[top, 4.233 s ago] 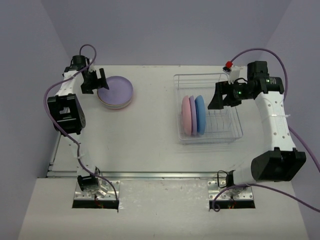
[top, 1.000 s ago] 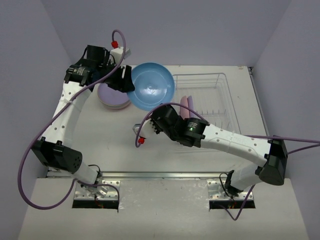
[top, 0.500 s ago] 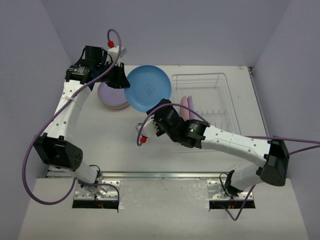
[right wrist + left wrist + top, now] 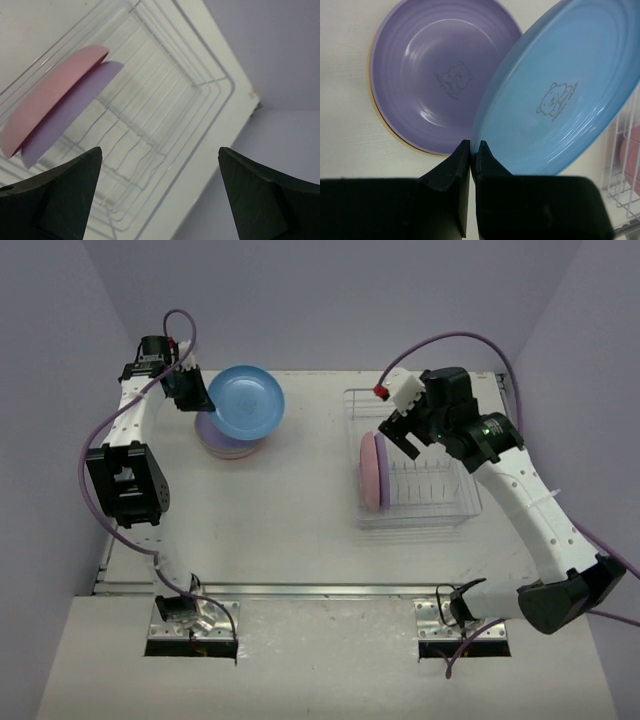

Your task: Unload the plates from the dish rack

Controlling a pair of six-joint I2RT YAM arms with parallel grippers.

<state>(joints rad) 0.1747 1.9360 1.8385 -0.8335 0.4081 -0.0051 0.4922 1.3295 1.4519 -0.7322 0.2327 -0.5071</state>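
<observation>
My left gripper (image 4: 205, 400) is shut on the rim of a blue plate (image 4: 246, 400), holding it tilted over a stack on the table. The left wrist view shows both fingers pinching the blue plate (image 4: 560, 95) at its lower edge, left gripper (image 4: 474, 149). Under it lies a lilac plate (image 4: 440, 75) on a cream-yellow one (image 4: 395, 136). My right gripper (image 4: 398, 432) hangs open and holds nothing above the dish rack (image 4: 440, 502). In the rack a pink plate (image 4: 50, 112) and a lilac plate (image 4: 75, 117) stand on edge, left of my open right gripper (image 4: 159, 150).
The stack of plates (image 4: 215, 437) sits at the table's back left. The wire rack (image 4: 200, 85) stands near the table's right edge, with the purple wall just beyond. Its right-hand slots hold nothing.
The right gripper let go of the blue plate, opened and swung back right over the rack. The left arm carried the blue plate left, over the stack.
</observation>
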